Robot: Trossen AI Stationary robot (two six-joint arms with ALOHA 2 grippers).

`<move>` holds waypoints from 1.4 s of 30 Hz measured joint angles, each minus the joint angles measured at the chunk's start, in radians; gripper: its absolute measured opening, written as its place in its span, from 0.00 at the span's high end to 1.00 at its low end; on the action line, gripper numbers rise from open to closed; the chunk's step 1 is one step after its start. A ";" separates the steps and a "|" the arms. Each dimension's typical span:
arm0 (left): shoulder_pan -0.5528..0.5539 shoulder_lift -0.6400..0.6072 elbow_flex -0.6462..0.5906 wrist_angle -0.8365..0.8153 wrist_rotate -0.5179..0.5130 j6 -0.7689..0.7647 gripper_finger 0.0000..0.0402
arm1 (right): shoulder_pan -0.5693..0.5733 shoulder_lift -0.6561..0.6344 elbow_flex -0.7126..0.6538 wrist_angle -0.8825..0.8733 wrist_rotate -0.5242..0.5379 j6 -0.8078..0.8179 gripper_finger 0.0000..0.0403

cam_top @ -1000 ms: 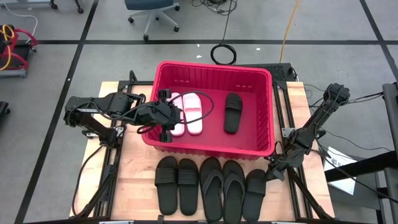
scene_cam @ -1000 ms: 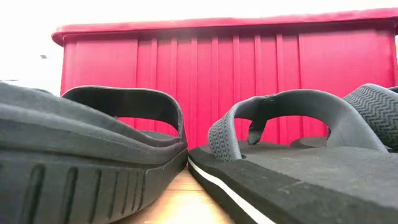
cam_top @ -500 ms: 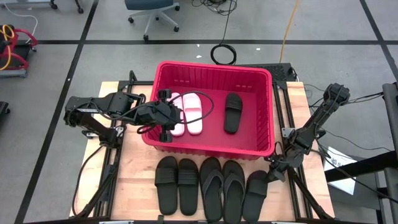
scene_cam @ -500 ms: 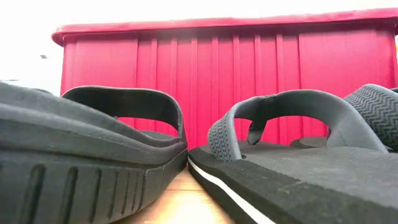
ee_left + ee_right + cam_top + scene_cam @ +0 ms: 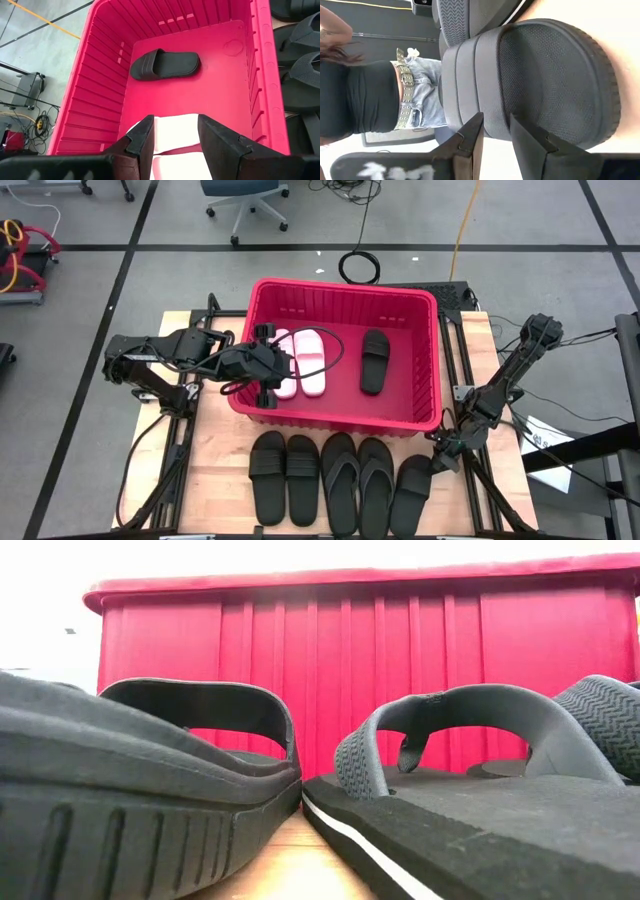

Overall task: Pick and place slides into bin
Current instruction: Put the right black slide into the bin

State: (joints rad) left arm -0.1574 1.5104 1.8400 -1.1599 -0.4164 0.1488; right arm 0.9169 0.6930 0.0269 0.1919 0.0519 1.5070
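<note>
The bin (image 5: 345, 298) stands mid-table, holding a pair of slides (image 5: 299, 362) at its left and a single slide (image 5: 374, 361) to their right, with five further slides (image 5: 340, 481) in a row on the table (image 5: 215, 455) before its front wall.

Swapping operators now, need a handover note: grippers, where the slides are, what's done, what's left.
Left gripper: open, over the red bin at its left side, above the white slides; holds nothing.
Right gripper: open, down at the right end of the table row, fingers at the rightmost black wide-strap slide; not gripped yet.
Done: three slides in the bin, the white pair plus one black wide-strap slide.
Left: five black slides in a row in front of the bin: a wide-strap pair, the thong flip-flop pair, then the rightmost slide.
</note>
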 joint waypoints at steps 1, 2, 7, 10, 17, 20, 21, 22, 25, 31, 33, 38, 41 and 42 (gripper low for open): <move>0.000 0.000 0.000 0.000 0.000 0.000 0.63 | 0.000 0.004 0.000 0.002 0.002 0.000 0.79; 0.000 0.000 0.000 0.000 0.000 0.000 0.63 | 0.000 0.009 0.000 0.002 0.003 0.000 0.79; 0.000 0.000 0.000 0.000 0.000 -0.003 0.63 | 0.000 0.030 0.000 0.002 -0.001 0.000 0.79; 0.000 0.000 0.000 0.000 0.000 -0.004 0.63 | 0.000 0.043 0.000 0.014 0.002 0.000 0.79; 0.000 0.000 0.000 0.000 -0.003 -0.015 0.63 | 0.000 0.069 0.000 0.067 0.008 0.000 0.79; 0.000 0.000 0.000 0.000 -0.003 -0.020 0.63 | 0.000 0.089 0.000 0.088 0.031 0.000 0.79; 0.000 0.000 0.000 0.000 -0.003 -0.020 0.63 | 0.000 0.098 0.000 0.094 0.030 0.000 0.79; 0.000 0.000 0.000 0.000 -0.003 -0.021 0.63 | 0.000 0.104 0.000 0.095 0.029 0.000 0.79; 0.000 0.000 0.000 0.000 -0.004 -0.020 0.63 | -0.001 0.125 0.000 0.106 0.030 0.000 0.79; 0.000 0.000 0.000 0.000 -0.004 -0.020 0.63 | -0.001 0.172 0.000 0.172 0.031 0.008 0.82; 0.000 0.000 0.000 0.000 -0.004 -0.020 0.63 | -0.001 0.186 0.000 0.183 0.031 0.024 0.86; 0.000 0.000 0.000 0.000 -0.004 -0.019 0.63 | -0.001 0.217 0.000 0.213 0.029 0.024 0.98; 0.000 0.000 0.000 0.000 -0.004 -0.019 0.63 | -0.001 0.228 0.000 0.222 0.028 0.029 0.98; 0.000 0.000 0.000 0.000 -0.004 -0.019 0.63 | -0.001 0.230 0.000 0.223 0.028 0.030 0.99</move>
State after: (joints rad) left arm -0.1574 1.5105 1.8400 -1.1602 -0.4206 0.1299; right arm 0.9161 0.9226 0.0269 0.4145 0.0795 1.5367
